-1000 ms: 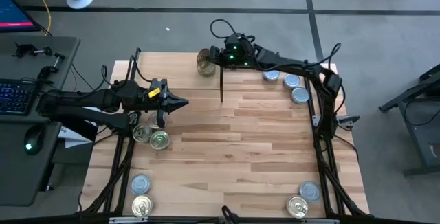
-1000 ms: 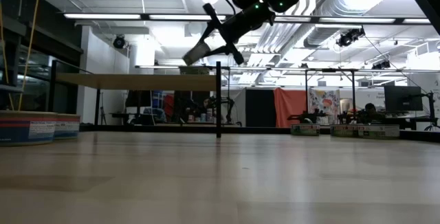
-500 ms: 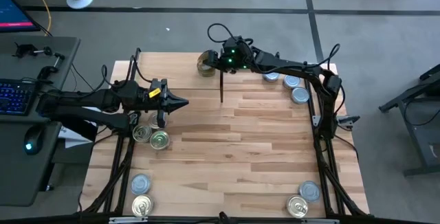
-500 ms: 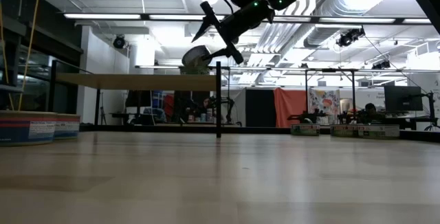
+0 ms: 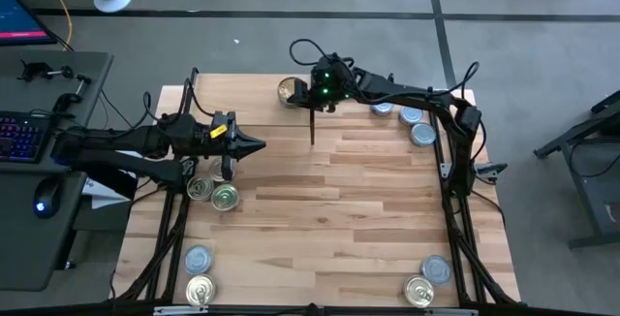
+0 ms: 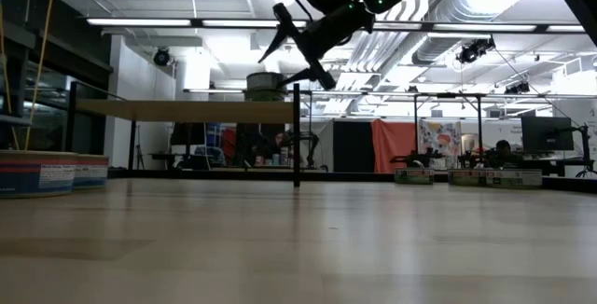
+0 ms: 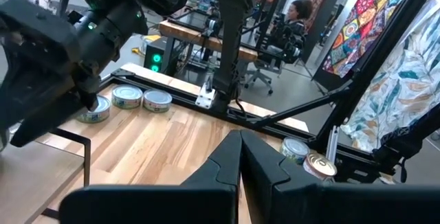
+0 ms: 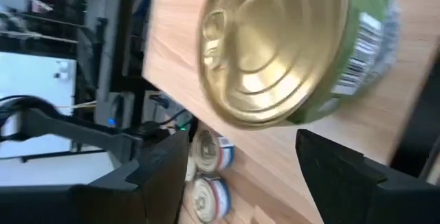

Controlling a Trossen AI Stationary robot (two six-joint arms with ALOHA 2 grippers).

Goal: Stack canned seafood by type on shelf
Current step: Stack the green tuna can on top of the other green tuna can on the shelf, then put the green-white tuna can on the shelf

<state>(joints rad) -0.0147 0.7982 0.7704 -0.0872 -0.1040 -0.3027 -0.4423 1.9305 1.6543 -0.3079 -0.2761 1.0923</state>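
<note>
A gold-topped tin with a greenish label (image 8: 275, 52) stands upright on its base on the light-wood shelf (image 6: 187, 110), near the shelf's right end (image 6: 265, 85). In the high view the tin (image 5: 288, 90) is at the table's far side. My right gripper (image 8: 240, 148) is open, just to the right of the tin and slightly above it (image 6: 289, 57), with its fingers clear of the tin. My left gripper (image 5: 254, 144) is shut and empty, hovering over the table's left part; it also shows in its own wrist view (image 7: 240, 148).
Three silver-blue tins (image 5: 412, 115) lie at the far right. Three gold tins (image 5: 213, 193) sit under my left arm. One blue and one gold tin are at the near left (image 5: 198, 272), and another such pair at the near right (image 5: 426, 279). A black shelf upright (image 5: 312, 127) stands mid-table.
My right gripper has brought the gold-topped tin down onto the shelf. The tin was tilted and clear of the board a second ago. It now stands level on the board, free of the fingers.
</note>
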